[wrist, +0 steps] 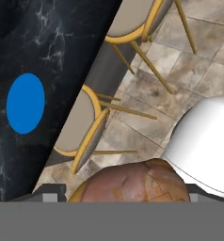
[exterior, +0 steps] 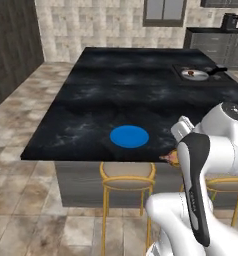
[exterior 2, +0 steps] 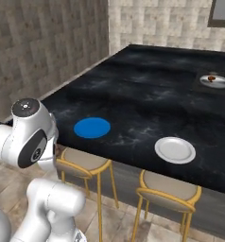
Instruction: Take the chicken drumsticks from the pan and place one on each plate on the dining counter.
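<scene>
In the hand view, a golden-brown chicken drumstick (wrist: 132, 182) sits between my gripper's (wrist: 125, 194) finger tips, held above the floor and stools just off the dining counter's (wrist: 62, 42) near edge. Its tip (exterior: 169, 158) pokes out beside my hand (exterior: 177, 156) in the left base view. The blue plate (exterior: 129, 136) (exterior 2: 92, 127) (wrist: 25, 103) lies near that edge, left of my hand. The white plate (exterior 2: 175, 150) lies further right along it. Far across the counter (exterior: 106, 85) (exterior 2: 147, 90) stands the pan (exterior: 195, 75) (exterior 2: 215, 81) with another drumstick (exterior: 190, 73) (exterior 2: 212, 78) in it.
Yellow-framed stools (exterior: 127, 176) (exterior 2: 84, 163) (exterior 2: 169, 188) (wrist: 81, 124) stand under the counter's near edge, on a tiled floor. My own white arm (exterior: 216, 150) covers the counter's right front corner in the left base view. Dark cabinets (exterior: 216, 45) line the back wall.
</scene>
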Controlling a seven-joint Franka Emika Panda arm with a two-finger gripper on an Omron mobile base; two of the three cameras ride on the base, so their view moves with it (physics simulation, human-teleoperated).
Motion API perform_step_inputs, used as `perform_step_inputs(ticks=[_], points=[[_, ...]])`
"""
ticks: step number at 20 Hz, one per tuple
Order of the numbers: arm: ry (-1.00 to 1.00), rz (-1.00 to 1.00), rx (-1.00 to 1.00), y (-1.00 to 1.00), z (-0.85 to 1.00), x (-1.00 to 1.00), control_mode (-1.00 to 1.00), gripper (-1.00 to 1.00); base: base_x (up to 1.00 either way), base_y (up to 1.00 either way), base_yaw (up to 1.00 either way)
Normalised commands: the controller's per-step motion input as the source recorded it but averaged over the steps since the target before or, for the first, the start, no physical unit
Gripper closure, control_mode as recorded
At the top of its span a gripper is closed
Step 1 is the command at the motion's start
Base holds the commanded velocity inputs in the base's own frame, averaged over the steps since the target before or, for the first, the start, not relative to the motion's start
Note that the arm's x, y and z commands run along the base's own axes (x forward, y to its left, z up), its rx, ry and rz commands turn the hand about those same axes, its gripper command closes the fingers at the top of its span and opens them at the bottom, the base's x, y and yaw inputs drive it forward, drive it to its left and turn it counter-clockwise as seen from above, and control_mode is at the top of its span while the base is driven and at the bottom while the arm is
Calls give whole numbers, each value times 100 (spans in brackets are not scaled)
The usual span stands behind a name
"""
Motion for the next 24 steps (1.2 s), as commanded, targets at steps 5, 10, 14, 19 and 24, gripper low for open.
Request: perform_step_inputs(ticks=[5,10,14,19,24], points=[[0,0,0,0,0,0,100,100,56,23,0],[0,0,0,0,0,0,100,100,68,0,0],[0,0,0,0,0,0,100,100,39,6,0],[0,0,-1,12,0,34,-100,100,0,0,0],[1,0,-1,8,0,64,-100,100,0,0,0]])
